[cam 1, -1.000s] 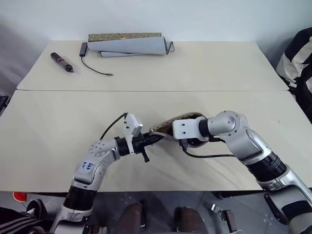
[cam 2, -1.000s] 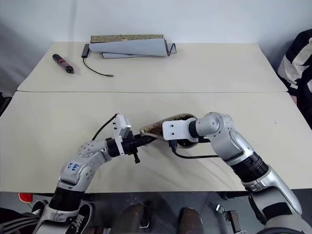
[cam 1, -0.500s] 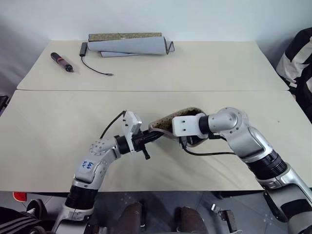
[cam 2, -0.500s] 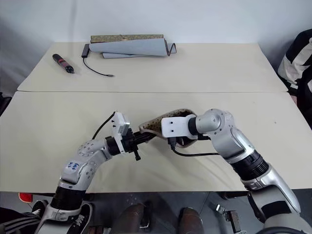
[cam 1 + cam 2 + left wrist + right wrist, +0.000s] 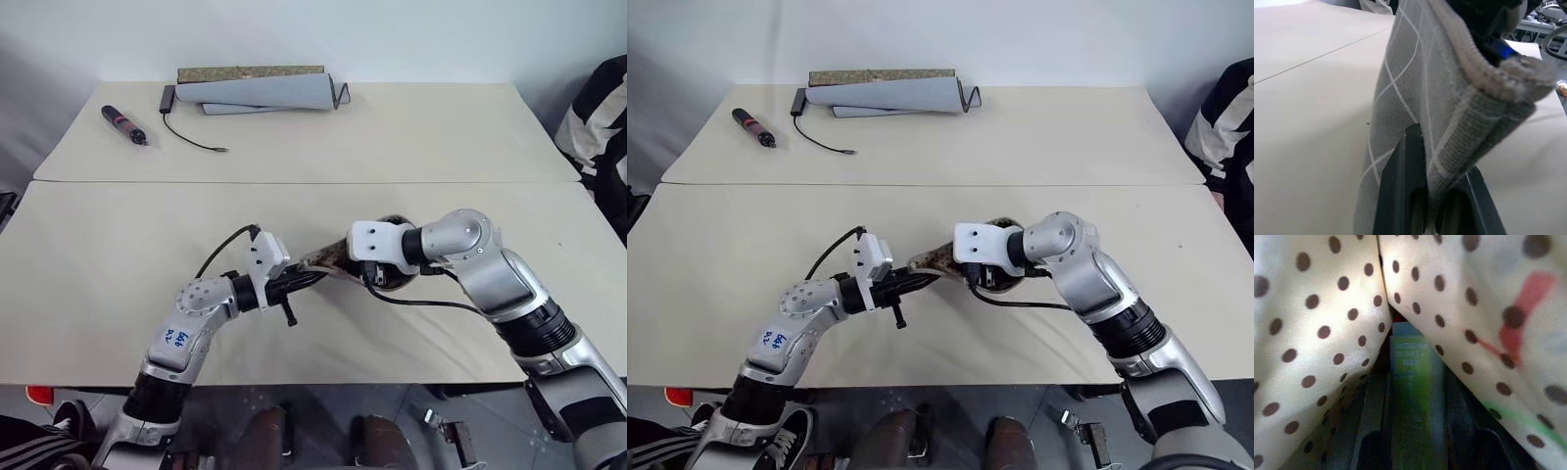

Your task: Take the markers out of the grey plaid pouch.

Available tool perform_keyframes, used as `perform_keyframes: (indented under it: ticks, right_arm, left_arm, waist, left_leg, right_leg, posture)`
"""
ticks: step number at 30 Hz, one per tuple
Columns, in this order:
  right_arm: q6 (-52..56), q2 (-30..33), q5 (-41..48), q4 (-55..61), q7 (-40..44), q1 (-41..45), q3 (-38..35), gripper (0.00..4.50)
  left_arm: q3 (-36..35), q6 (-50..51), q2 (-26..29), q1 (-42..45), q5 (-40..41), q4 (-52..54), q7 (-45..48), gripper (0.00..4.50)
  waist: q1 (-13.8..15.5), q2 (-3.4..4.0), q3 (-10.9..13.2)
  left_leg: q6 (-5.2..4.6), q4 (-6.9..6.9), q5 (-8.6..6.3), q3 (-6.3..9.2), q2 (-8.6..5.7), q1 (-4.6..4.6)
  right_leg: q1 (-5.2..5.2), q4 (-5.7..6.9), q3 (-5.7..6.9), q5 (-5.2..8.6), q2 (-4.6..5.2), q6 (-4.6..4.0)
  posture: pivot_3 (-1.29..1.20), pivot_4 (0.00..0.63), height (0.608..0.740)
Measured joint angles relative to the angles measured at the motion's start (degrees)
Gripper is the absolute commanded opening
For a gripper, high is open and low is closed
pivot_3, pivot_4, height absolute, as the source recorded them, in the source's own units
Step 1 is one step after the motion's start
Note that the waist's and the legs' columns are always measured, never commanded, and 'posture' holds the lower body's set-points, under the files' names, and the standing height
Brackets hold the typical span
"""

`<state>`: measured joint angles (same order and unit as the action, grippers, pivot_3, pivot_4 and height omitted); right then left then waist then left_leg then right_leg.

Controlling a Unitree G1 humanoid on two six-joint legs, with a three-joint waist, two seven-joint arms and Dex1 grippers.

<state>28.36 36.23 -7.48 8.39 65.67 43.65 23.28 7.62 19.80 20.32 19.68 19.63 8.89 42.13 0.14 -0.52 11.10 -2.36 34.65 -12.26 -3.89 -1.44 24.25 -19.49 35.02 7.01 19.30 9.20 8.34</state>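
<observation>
The grey plaid pouch (image 5: pixel 326 260) is held up just above the near table between both arms. My left gripper (image 5: pixel 1437 166) is shut on one end of it, its black fingers (image 5: pixel 1403 166) clamping the checked fabric. My right gripper (image 5: pixel 380 278) is pushed into the pouch's open mouth from the other side. Inside, between the pale lining with dark dots (image 5: pixel 1317 333), a green marker (image 5: pixel 1410 382) lies between the right gripper's two dark fingers (image 5: pixel 1371 426), which are shut on it. A red streak (image 5: pixel 1520 328) shows against the lining; I cannot tell what it is.
On the far table lie a rolled plain grey mat (image 5: pixel 260 91), a black-and-red pen-like tool (image 5: pixel 124 124) and a thin black cable (image 5: pixel 191 137). A seam (image 5: pixel 294 181) runs between the two tables. Striped black-and-white clothing (image 5: pixel 602 127) shows at the right edge.
My right wrist has rolled and lifted slightly, its white block now covering the pouch's mouth. The left wrist has rolled a little. The pouch's raised arch is still there.
</observation>
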Motion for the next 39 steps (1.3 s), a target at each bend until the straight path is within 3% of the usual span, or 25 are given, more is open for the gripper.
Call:
perform_keyframes:
  ticks: [4,9,10,15,22,28,39]
  right_arm:
    - [-0.53,0.67,1.21,0.60,-0.91,0.10,-1.63,1.08]
    - [-3.14,1.70,0.97,0.59,-1.31,-0.16,-1.44,1.08]
    - [-2.76,1.62,1.26,0.60,-1.28,-0.23,-1.38,1.79]
    - [-1.43,1.33,1.73,0.67,-1.88,-0.90,-1.20,3.32]
    - [-2.76,1.48,0.56,1.01,-2.17,-1.81,-0.60,3.32]
    - [-16.26,4.27,-4.51,-1.49,-3.12,-1.88,1.54,3.32]
    - [-31.09,4.37,-9.07,-5.05,-6.75,-2.02,1.39,3.32]
  left_arm:
    - [-2.89,2.86,-3.63,1.48,3.35,-1.86,-2.39,0.00]
    - [-3.58,6.17,-4.04,2.20,5.92,-1.91,-2.74,0.00]
    - [-3.58,6.46,-4.03,2.19,5.92,-1.91,-2.74,0.00]
    - [-3.50,6.52,-3.49,1.80,5.90,-1.73,-2.52,0.00]
    - [-3.33,8.01,-3.37,1.14,6.44,-0.73,-2.06,0.00]
    - [-4.55,10.37,-4.49,1.23,8.94,-0.67,-2.77,0.00]
    - [-7.52,13.56,-6.26,2.30,13.26,-0.73,-5.04,0.00]
  waist:
    - [0.00,-0.01,0.00]
    - [-0.04,-0.01,0.01]
    - [-0.04,-0.01,0.01]
    - [-0.04,-0.01,0.01]
    - [-0.01,-0.01,0.01]
    - [-0.03,-0.02,0.01]
    - [-0.05,-0.03,0.02]
  left_leg:
    - [-0.02,0.03,-0.01,0.00,0.00,0.02]
    - [-0.14,0.03,0.06,0.00,0.00,0.02]
    - [-0.25,0.03,0.12,-0.01,0.00,0.02]
    - [-0.25,0.03,0.12,0.00,0.01,0.02]
    - [-0.01,0.04,-0.02,0.00,0.00,0.02]
    - [-0.02,0.05,-0.01,-0.02,0.00,0.02]
    - [-0.26,0.08,0.13,-0.01,0.01,0.02]
  right_leg:
    - [0.00,0.01,0.02,0.00,0.01,0.00]
    - [0.01,0.06,0.01,0.00,-0.01,0.00]
    - [0.01,0.06,0.01,0.00,-0.01,0.00]
    - [0.01,0.04,0.01,0.00,-0.01,0.00]
    - [0.01,-0.01,0.01,0.00,0.00,0.00]
    - [0.01,-0.01,0.00,0.00,-0.01,0.00]
    - [0.04,-0.01,0.00,0.00,-0.02,0.00]
  posture:
    - [0.00,0.150,0.740]
    - [0.00,0.150,0.740]
    - [0.00,0.150,0.740]
    - [0.00,0.150,0.740]
    - [0.00,0.150,0.740]
    - [0.00,0.150,0.740]
    - [0.00,0.150,0.740]
